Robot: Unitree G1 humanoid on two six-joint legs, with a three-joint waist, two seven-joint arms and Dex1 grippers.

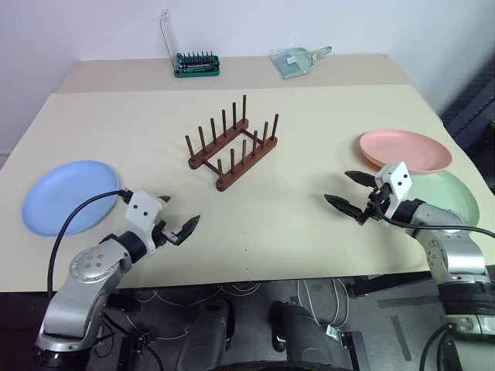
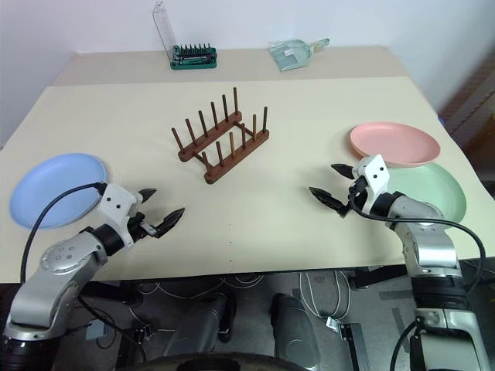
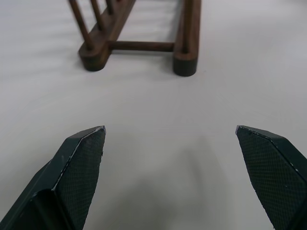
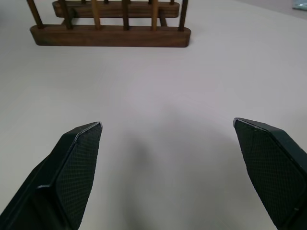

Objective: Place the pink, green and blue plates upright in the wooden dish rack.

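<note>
Task status: not started, judging by the layout. The wooden dish rack (image 1: 232, 144) stands empty at the centre of the surface (image 1: 278, 224), all pegs bare.

Plates: the blue plate (image 1: 68, 195) lies flat at the near left edge. The pink plate (image 1: 404, 150) lies flat at the right, its near rim overlapping the green plate (image 1: 452, 193), which lies just nearer at the right edge. None is upright; all three remain to be racked.

Claws: the left claw (image 1: 178, 220) hovers near the blue plate, jaws spread wide, nothing between them, pointing toward the rack. The right claw (image 1: 352, 193) hovers just left of the pink and green plates, jaws likewise wide apart and empty.

Other items: a green screwdriver-bit case (image 1: 196, 64) and a small clear dustpan (image 1: 295, 61) sit at the far edge, well apart from the work.

Remaining: three pickups, three upright placements.
</note>
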